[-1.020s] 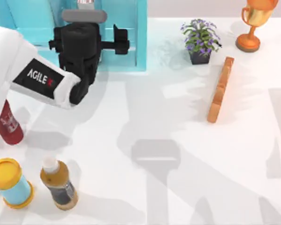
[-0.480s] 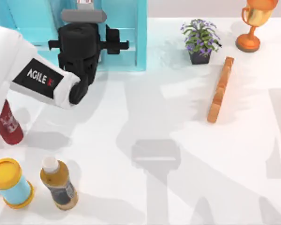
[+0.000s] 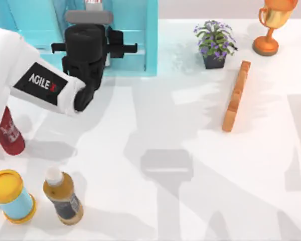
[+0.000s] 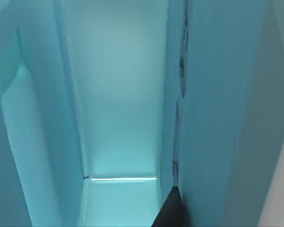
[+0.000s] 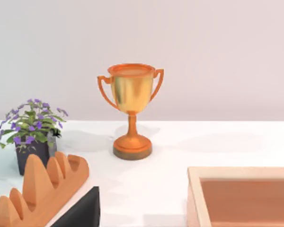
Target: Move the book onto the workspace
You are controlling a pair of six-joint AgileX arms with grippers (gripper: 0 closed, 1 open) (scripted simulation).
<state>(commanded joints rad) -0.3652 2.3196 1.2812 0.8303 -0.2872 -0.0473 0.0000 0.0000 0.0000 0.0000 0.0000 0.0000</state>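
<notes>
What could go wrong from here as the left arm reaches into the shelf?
1. The left gripper is deep inside the light-blue shelf unit, close to its walls; a sideways pull may scrape or snag them.
2. The left wrist view shows a teal surface hard beside one finger, possibly the book; the grasp cannot be confirmed, so it may slip.
3. Bottles stand beneath the arm's return path.

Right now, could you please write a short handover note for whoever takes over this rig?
Left gripper: inside the light-blue shelf unit at the table's left.
Right arm: idle, out of the top view.
Large teal-blue book: not on the broad white tabletop; inside the shelf I cannot tell it from the walls.
Done: the reach.
Left: grasp, pull out, set on the tabletop.
</notes>
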